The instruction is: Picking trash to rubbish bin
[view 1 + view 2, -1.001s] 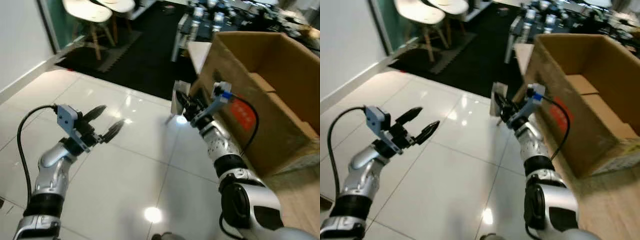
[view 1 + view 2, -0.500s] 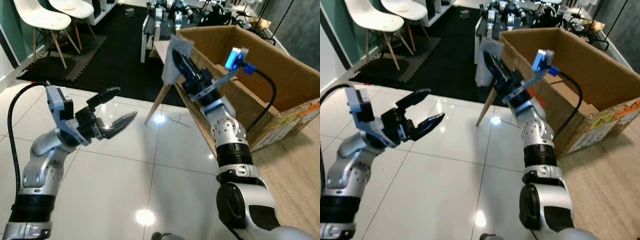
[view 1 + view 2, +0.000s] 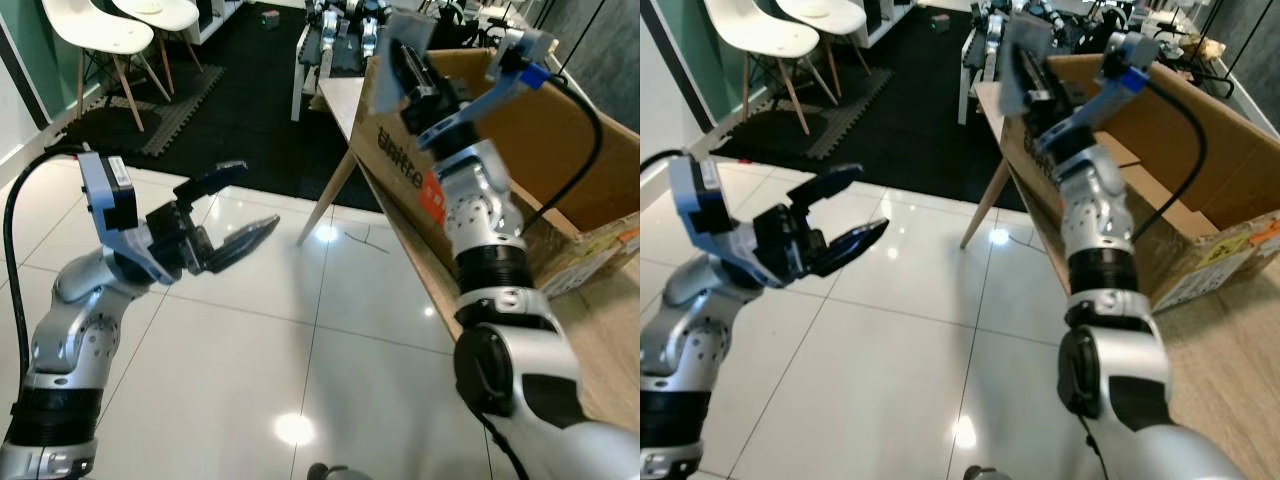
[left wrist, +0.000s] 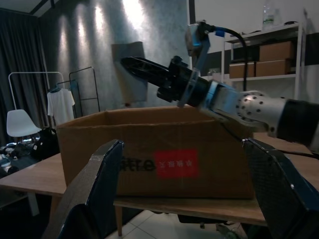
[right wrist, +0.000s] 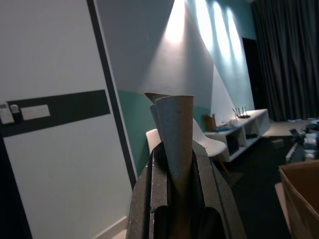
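Right claw (image 3: pixel 405 62) pinches paper scrap (image 3: pixel 400 45) at cardboard box (image 3: pixel 560 130) rim; early release risks floor. Left claw (image 3: pixel 235 210) spread, idle.

brown box (image 3: pixel 560 170), grey card (image 3: pixel 408 40), white chairs (image 3: pixel 100 35)

Both eye views look down from the head onto the tiled floor (image 3: pixel 250 340) and the box (image 3: pixel 560 130). The left wrist view faces the box side-on from lower down. The right wrist view faces a wall (image 5: pixel 55 164).
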{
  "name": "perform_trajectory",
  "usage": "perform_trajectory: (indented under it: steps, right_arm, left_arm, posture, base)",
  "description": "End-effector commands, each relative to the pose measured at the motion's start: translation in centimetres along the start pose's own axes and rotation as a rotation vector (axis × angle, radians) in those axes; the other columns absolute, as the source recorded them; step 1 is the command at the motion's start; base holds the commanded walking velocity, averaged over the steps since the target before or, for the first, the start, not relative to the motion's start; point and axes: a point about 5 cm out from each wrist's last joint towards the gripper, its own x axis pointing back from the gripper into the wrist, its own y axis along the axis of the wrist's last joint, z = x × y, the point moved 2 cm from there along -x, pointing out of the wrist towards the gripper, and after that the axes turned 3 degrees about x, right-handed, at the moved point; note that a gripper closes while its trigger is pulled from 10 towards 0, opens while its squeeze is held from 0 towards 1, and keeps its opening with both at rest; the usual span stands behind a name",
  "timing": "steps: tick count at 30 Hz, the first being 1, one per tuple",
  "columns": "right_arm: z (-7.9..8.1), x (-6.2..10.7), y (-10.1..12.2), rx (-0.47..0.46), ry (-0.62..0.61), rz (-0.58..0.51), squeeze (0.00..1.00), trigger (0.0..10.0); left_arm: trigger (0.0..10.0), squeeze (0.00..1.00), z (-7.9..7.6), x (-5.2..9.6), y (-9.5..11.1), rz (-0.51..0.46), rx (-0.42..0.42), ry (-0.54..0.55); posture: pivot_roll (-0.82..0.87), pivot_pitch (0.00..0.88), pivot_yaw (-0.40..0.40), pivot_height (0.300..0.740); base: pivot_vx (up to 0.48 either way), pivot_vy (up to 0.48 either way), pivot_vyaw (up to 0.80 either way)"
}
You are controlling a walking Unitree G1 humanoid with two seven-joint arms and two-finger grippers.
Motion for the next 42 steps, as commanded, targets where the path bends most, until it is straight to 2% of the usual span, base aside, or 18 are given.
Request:
perform_trajectory:
  steps: [1,5,6,8,9,11,14,16,18,20,24,27,32,36,37,40,41,42]
  right_arm:
    - [-0.5,-0.3,0.6,0.03,-0.025,-0.009,0.0,10.0]
    - [-0.5,-0.3,0.6,0.03,-0.025,-0.009,0.0,10.0]
    - [-1.0,-0.3,1.2,0.066,-0.049,-0.012,0.0,10.0]
    - [-2.9,0.1,3.2,0.208,-0.12,-0.019,0.0,10.0]
    - [-2.9,0.1,3.2,0.208,-0.12,-0.019,0.0,10.0]
    - [-4.8,0.7,5.2,0.322,-0.204,-0.037,0.0,10.0]
    - [-5.5,0.9,5.8,0.362,-0.239,-0.044,0.0,10.0]
    - [-7.2,1.8,7.1,0.435,-0.321,-0.049,0.0,10.0]
    - [-7.7,2.2,7.5,0.462,-0.349,-0.045,0.0,10.0]
    - [-9.0,3.2,7.9,0.549,-0.423,0.0,0.0,10.0]
    - [-9.9,3.9,8.0,0.631,-0.475,0.051,0.0,10.0]
    - [-11.1,4.9,7.6,0.739,-0.535,0.147,0.0,10.0]
    - [-11.5,5.6,5.7,0.741,-0.536,0.245,0.0,10.0]
    - [-11.6,5.7,5.2,0.755,-0.542,0.275,0.0,10.0]
    - [-11.7,5.8,5.0,0.756,-0.548,0.288,0.05,10.0]
    - [-11.8,5.9,4.9,0.757,-0.553,0.296,0.05,10.0]
    - [-11.8,6.0,4.7,0.747,-0.553,0.302,0.8,10.0]
    - [-11.8,6.0,4.7,0.747,-0.553,0.302,0.8,10.0]
  left_arm:
    - [10.0,0.0,0.0,-0.2,0.5,0.015,-0.026,-0.008]
    - [10.0,0.0,0.0,-0.2,0.5,0.015,-0.026,-0.008]
    - [10.0,0.0,0.2,-0.3,0.9,0.001,-0.044,0.008]
    - [10.0,0.0,0.3,-0.6,2.1,-0.033,-0.077,0.017]
    - [10.0,0.0,0.3,-0.6,2.1,-0.033,-0.077,0.017]
    - [10.0,0.0,0.1,-0.9,2.4,-0.038,-0.081,0.011]
    - [10.0,0.0,0.1,-1.0,2.3,-0.034,-0.079,0.011]
    - [10.0,0.0,0.1,-1.2,2.3,-0.033,-0.077,0.009]
    - [10.0,0.0,0.1,-1.3,2.4,-0.035,-0.076,0.009]
    - [10.0,0.0,0.1,-1.5,2.6,-0.045,-0.075,0.004]
    - [10.0,0.0,0.1,-1.7,2.7,-0.046,-0.074,-0.001]
    - [10.0,0.0,0.1,-1.9,2.6,-0.04,-0.076,-0.005]
    - [10.0,0.0,0.3,-2.1,2.3,-0.029,-0.076,-0.003]
    - [10.0,0.0,0.3,-2.2,2.3,-0.029,-0.075,-0.003]
    - [10.0,0.0,0.3,-2.2,2.3,-0.03,-0.076,-0.003]
    - [10.0,0.0,0.3,-2.2,2.4,-0.03,-0.077,-0.003]
    - [10.0,0.0,0.4,-2.3,2.4,-0.031,-0.078,-0.002]
    - [10.0,0.0,0.4,-2.3,2.4,-0.031,-0.078,-0.002]
  posture:
    - [0.11,0.096,-0.066,0.74]
    - [0.11,0.096,-0.066,0.74]
    - [0.11,0.098,-0.068,0.74]
    - [0.12,0.096,-0.063,0.74]
    - [0.12,0.096,-0.063,0.74]
    - [0.12,0.098,-0.06,0.74]
    - [0.12,0.098,-0.06,0.74]
    - [0.12,0.1,-0.054,0.74]
    - [0.11,0.103,-0.051,0.74]
    - [0.11,0.105,-0.047,0.74]
    - [0.11,0.105,-0.047,0.74]
    - [0.1,0.106,-0.04,0.74]
    - [0.09,0.107,-0.035,0.74]
    - [0.09,0.107,-0.033,0.74]
    - [0.09,0.107,-0.033,0.74]
    - [0.08,0.106,-0.034,0.74]
    - [0.08,0.106,-0.034,0.74]
    - [0.08,0.106,-0.034,0.74]
  base:
    - [0.0,0.0,0.0]
    - [0.0,0.0,0.0]
    - [0.0,0.0,0.0]
    - [0.0,0.0,0.0]
    - [0.0,0.0,0.0]
    - [0.0,0.0,0.0]
    - [0.0,0.0,0.0]
    - [0.0,0.0,0.0]
    - [0.0,0.0,0.0]
    - [0.0,0.0,0.0]
    - [0.0,0.0,0.0]
    - [0.0,0.0,0.0]
    - [0.0,0.0,0.0]
    - [0.0,0.0,0.0]
    - [0.0,0.0,0.0]
    - [0.0,0.0,0.0]
    - [0.0,0.0,0.0]
    - [0.0,0.0,0.0]
